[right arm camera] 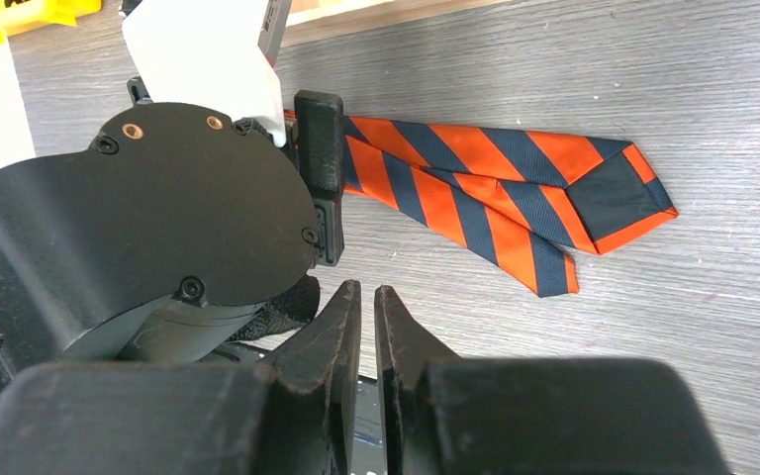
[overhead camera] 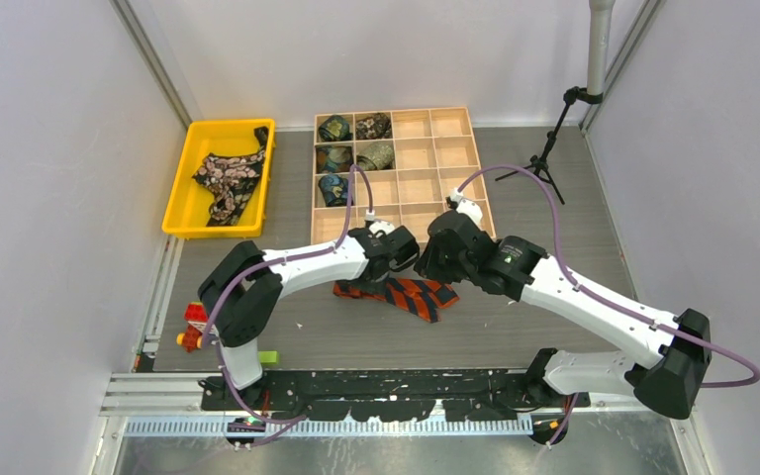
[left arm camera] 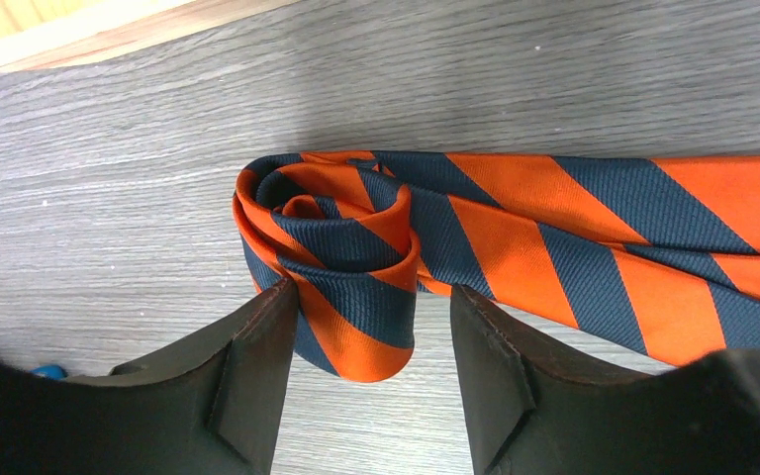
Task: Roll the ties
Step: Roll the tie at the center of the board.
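Straddling the coiled end of the orange striped tie (left arm camera: 515,228) on the table (left arm camera: 99,208), the left gripper (left arm camera: 371,302) stood spread and nearest, the tie's loose length running rightward toward the right gripper (right arm camera: 367,302), whose empty fingers were nearly pressed together.

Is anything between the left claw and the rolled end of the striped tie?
Nothing visible. The left claw is open, with the rolled end of the orange-and-navy striped tie between its fingers. The right claw is shut and holds nothing.
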`<action>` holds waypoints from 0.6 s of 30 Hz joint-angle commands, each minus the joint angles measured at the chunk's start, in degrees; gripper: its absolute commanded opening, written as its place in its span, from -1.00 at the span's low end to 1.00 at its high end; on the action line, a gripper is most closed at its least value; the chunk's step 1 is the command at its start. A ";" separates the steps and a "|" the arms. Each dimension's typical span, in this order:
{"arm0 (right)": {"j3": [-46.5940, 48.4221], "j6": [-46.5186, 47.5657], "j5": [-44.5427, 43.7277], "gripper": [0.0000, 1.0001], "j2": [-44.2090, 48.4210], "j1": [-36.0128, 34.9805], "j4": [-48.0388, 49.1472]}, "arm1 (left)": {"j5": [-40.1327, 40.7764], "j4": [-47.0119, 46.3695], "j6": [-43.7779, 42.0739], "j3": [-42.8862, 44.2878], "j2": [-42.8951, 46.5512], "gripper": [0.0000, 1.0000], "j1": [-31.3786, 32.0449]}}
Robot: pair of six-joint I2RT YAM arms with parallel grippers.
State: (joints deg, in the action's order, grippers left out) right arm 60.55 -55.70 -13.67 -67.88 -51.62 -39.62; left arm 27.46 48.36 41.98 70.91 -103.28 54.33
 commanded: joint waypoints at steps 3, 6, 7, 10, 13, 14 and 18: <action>3.17 0.57 -1.32 -0.68 1.81 0.20 -0.20 | -2.99 -3.13 -0.02 1.78 1.41 0.18 0.21; 4.29 1.10 -1.39 -0.68 1.40 0.20 -0.41 | -2.43 -2.37 -0.40 1.81 3.06 0.20 -0.12; 4.65 1.36 -1.55 -0.68 1.31 0.24 -0.50 | -2.11 -1.83 -0.48 1.96 3.49 0.20 -0.47; 5.60 1.71 -2.08 -0.68 0.80 0.20 -0.64 | -2.46 -1.56 -1.08 1.37 4.96 0.22 -1.53; 6.25 1.91 -2.06 -0.68 0.00 0.20 -0.59 | -3.20 -2.28 -1.59 0.27 7.29 0.23 -2.15; 6.36 1.99 -2.10 -0.68 -0.23 0.27 -0.63 | -3.28 -2.32 -1.82 -0.12 8.09 0.23 -2.24; 7.06 1.90 -1.70 -0.68 -1.30 0.21 -0.35 | -3.99 -1.91 -2.36 -0.97 11.23 0.27 -3.00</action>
State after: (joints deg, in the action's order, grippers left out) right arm 64.95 -54.33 -14.11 -68.14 -51.62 -40.82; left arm 24.32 47.35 40.88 70.59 -96.95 52.23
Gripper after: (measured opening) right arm 0.162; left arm 0.625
